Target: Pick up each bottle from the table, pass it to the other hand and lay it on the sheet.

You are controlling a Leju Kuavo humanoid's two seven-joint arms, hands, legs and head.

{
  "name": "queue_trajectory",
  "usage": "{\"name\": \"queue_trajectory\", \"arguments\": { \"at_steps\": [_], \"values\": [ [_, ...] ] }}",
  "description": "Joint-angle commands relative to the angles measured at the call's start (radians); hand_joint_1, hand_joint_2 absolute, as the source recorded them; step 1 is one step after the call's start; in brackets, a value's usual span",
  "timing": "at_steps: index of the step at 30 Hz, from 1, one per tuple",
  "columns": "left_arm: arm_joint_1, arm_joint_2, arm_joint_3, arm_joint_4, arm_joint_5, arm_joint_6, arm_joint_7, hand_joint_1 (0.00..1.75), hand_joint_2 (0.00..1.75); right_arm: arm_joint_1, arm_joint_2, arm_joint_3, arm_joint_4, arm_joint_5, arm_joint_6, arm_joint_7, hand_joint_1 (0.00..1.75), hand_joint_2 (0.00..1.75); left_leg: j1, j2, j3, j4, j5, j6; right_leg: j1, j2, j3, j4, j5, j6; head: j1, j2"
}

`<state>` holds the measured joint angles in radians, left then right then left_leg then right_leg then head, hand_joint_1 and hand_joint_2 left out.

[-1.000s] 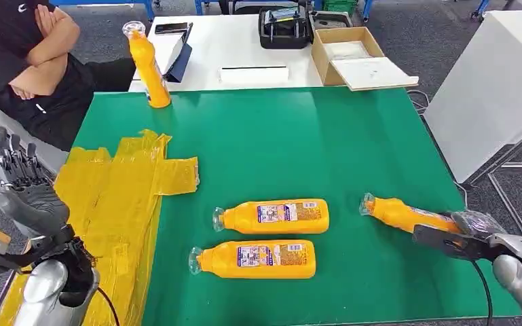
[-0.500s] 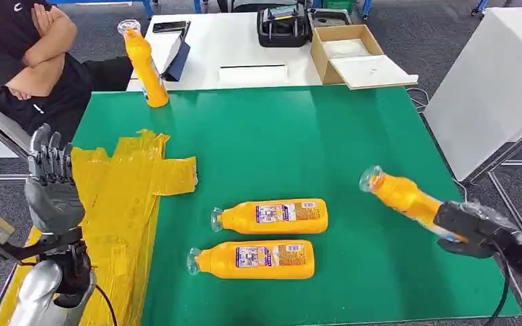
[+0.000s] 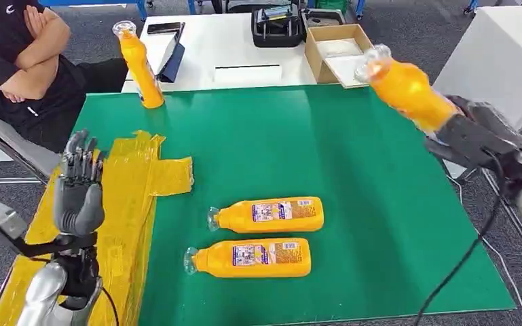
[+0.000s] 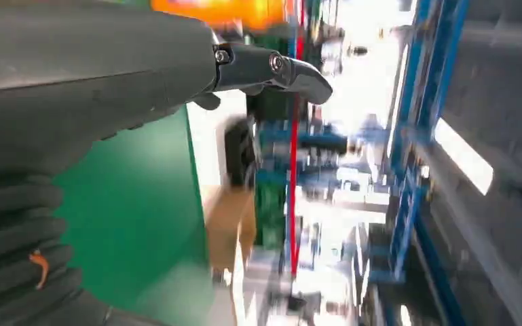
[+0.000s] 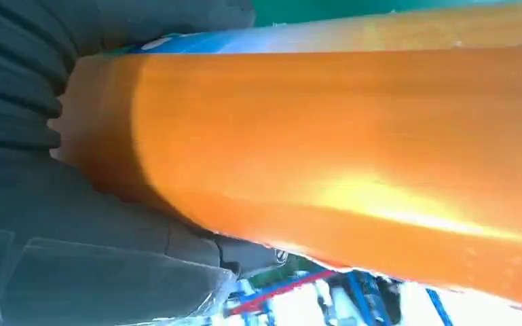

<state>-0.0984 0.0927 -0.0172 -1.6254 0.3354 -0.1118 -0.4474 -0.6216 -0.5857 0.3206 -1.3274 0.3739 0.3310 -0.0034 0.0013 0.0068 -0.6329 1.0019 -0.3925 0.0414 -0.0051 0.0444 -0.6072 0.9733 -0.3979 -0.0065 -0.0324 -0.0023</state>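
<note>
Right hand (image 3: 472, 136) grips an orange bottle (image 3: 407, 88) raised above the green worktop (image 3: 353, 176); left hand (image 3: 78, 197) upright over yellow sheet (image 3: 125, 197), fingers extended, holding nothing.

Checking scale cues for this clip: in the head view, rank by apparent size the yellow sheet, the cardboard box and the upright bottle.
1. yellow sheet, clearly largest, though nearest the camera.
2. cardboard box.
3. upright bottle, close to the box; both stand far back, so that order is unsure.
</note>
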Motion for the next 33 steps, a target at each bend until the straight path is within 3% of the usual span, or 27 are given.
{"name": "queue_trajectory", "arguments": {
  "at_steps": [1,5,9,13,20,23,33],
  "values": [
    [-0.124,-0.048,-0.083,0.166,0.028,-0.022,0.041,0.0,1.75,-0.309,0.427,0.282,0.37,0.052,-0.081,0.027,1.75,1.75,0.0,0.009,0.005,-0.001,0.001,-0.004,0.0,0.006,0.001,0.0,0.003,0.0,0.0,0.0],
    [-0.114,-0.043,-0.08,0.156,0.03,-0.023,0.041,0.0,1.75,-0.298,0.401,0.278,0.351,0.041,-0.081,0.021,1.75,1.75,0.002,-0.006,0.001,0.0,0.005,-0.004,0.001,-0.005,-0.001,0.001,0.002,-0.002,0.0,0.0],
    [-0.114,-0.043,-0.081,0.156,0.038,-0.027,0.048,0.0,1.75,-0.305,0.406,0.292,0.35,0.041,-0.069,0.021,1.75,1.75,0.002,-0.01,-0.001,0.001,0.005,-0.004,0.002,-0.009,-0.001,0.002,0.001,-0.001,0.0,0.0],
    [-0.171,-0.061,-0.143,0.176,0.087,-0.075,0.086,0.0,1.75,-0.371,0.615,0.346,0.491,0.061,-0.113,0.075,1.75,1.75,0.001,-0.005,-0.003,0.002,0.004,-0.005,0.001,-0.004,-0.004,0.004,0.002,-0.001,0.001,0.0],
    [-0.319,-0.108,-0.281,0.25,0.238,-0.091,0.147,0.0,1.75,-0.39,0.786,0.415,0.67,0.064,-0.23,0.066,1.75,1.75,0.002,-0.013,-0.007,0.0,0.009,-0.006,0.002,-0.011,-0.007,0.002,0.002,-0.002,0.0,0.0],
    [-0.36,-0.134,-0.246,0.278,0.308,-0.081,0.18,0.0,1.75,-0.308,0.876,0.476,0.67,0.08,-0.244,0.036,1.75,1.75,0.002,-0.011,-0.004,0.001,0.008,-0.009,0.002,-0.012,-0.004,0.002,0.002,-0.002,0.001,0.0],
    [-0.389,-0.131,-0.176,0.36,0.352,-0.093,0.186,0.0,1.75,-0.202,0.935,0.609,0.669,0.089,-0.263,0.035,1.75,1.75,0.003,-0.013,-0.007,-0.001,0.009,-0.008,0.003,-0.011,-0.006,0.0,0.002,-0.002,0.0,0.0]
  ]
}}
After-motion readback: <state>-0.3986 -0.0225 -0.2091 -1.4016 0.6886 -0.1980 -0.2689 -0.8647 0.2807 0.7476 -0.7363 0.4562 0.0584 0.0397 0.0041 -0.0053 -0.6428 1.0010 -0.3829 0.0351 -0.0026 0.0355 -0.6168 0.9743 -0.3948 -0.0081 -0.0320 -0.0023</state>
